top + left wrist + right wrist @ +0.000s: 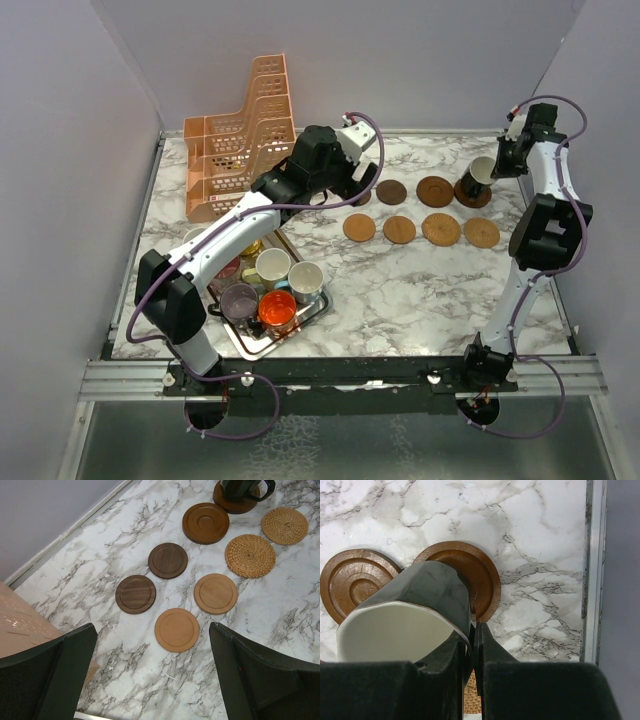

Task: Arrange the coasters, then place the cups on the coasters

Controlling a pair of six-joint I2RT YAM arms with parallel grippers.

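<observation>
Eight coasters lie in two rows on the marble table, among them a tan one [176, 630], a dark one [135, 594] and a woven one [250, 555]. My left gripper [152, 632] [342, 182] hangs open above the rows' left end, holding nothing. At the back right, a dark grey cup [415, 600] [481, 174] with a cream inside leans over a brown coaster [482, 575] [473, 195]. My right gripper [474, 630] [497, 165] is shut on its rim. Whether its base rests on the coaster I cannot tell. More cups stand in a tray: two white [272, 266], one orange [277, 310], one grey-purple [240, 299].
The silver tray [252, 346] sits at the front left, partly under my left arm. Stacked orange plastic trays [240, 140] stand at the back left. A raised table edge [592, 570] runs close to the right of the held cup.
</observation>
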